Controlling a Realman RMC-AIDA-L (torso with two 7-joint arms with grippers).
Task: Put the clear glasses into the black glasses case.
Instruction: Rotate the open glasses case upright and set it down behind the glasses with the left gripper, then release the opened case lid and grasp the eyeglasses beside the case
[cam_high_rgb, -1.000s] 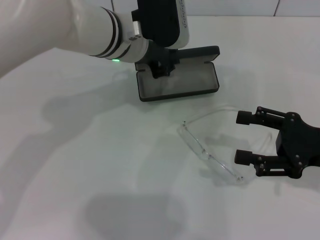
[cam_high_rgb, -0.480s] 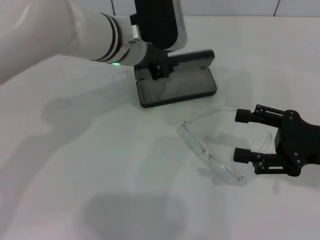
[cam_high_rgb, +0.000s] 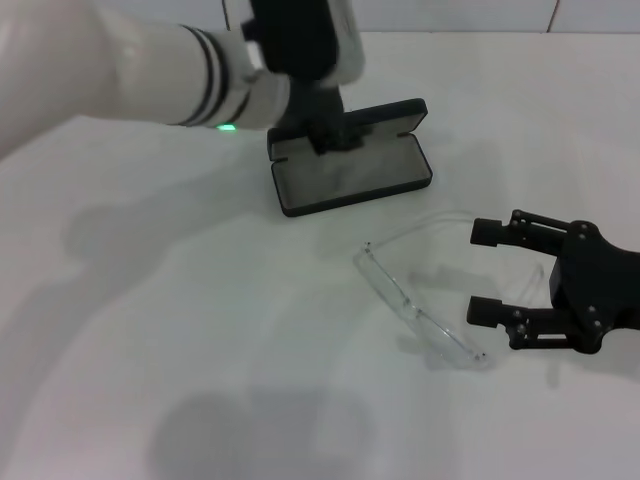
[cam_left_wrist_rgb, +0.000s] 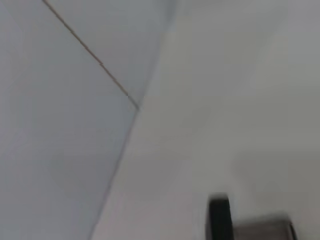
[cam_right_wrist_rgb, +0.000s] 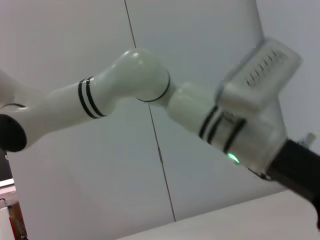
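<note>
The black glasses case (cam_high_rgb: 350, 178) lies open at the back of the table, its grey lining facing up and its lid (cam_high_rgb: 385, 115) standing behind. My left gripper (cam_high_rgb: 325, 130) is at the middle of the case's back edge, mostly hidden under the white wrist. The clear glasses (cam_high_rgb: 415, 310) lie on the table in front of the case, with one thin arm reaching toward the right. My right gripper (cam_high_rgb: 484, 272) hovers just right of the glasses, open, with nothing between its fingers (cam_high_rgb: 485, 233).
White table top (cam_high_rgb: 150, 330) all around, with a tiled wall behind it. The left arm (cam_right_wrist_rgb: 150, 95) shows large in the right wrist view, against the wall. The left wrist view shows mostly wall and table.
The left arm has opened its gripper wider at the case, and the case has slid and turned slightly with it. The right gripper and the glasses have stayed where they were.
</note>
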